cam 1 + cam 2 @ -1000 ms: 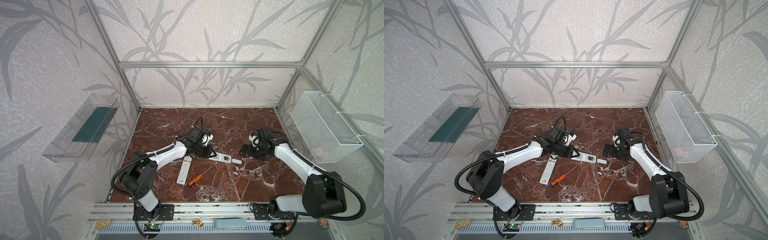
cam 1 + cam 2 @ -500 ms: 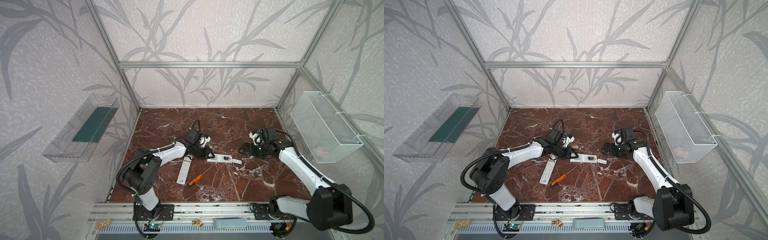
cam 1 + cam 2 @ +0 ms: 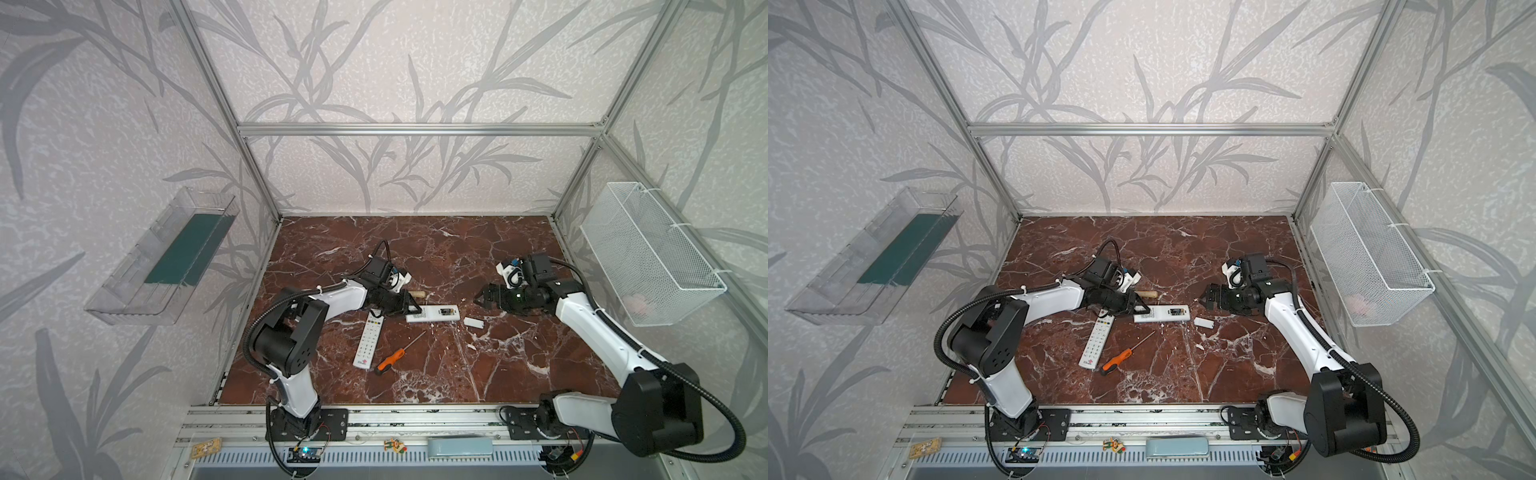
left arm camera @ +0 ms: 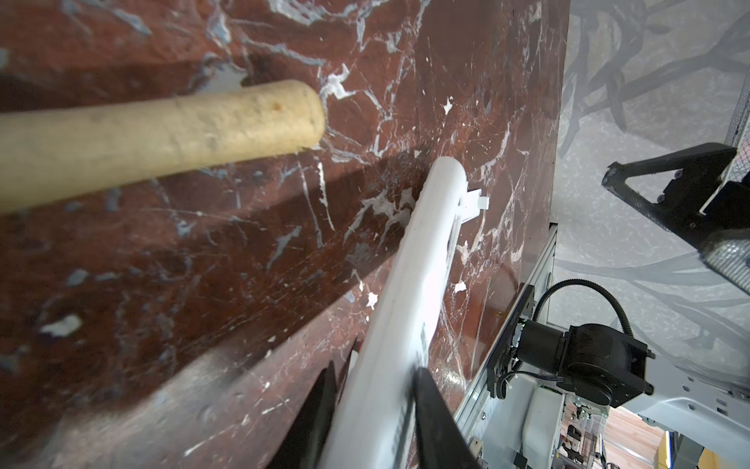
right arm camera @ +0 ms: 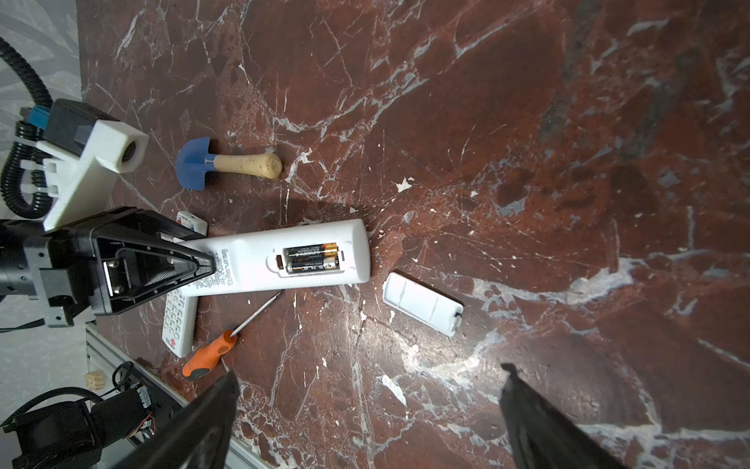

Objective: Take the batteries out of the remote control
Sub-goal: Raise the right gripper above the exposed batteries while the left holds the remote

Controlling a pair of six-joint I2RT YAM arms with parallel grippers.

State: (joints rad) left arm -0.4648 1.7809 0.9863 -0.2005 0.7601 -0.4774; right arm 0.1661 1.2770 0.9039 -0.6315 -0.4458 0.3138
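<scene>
Remote control [image 5: 251,264] has swung from slanted a second ago to level across the view, its left end still off the counter [image 5: 527,122], back up. Left gripper [image 3: 410,309] straddles its end, jaws easing apart; can't tell if they still pinch. Right gripper [image 3: 478,297] has backed off, wide, empty. Battery cover [image 5: 422,304] lies off, just beside the remote. Both batteries [image 5: 310,258] sit in the open bay, so unloading is likely next.

The remote [image 3: 424,316] has swung round! A second ago it slanted across the bench [image 3: 436,249]; now it lies level and a touch nearer the left arm. The left claw [image 3: 413,309] has sunk lower with it, and its jaws have eased apart around the remote's end.
</scene>
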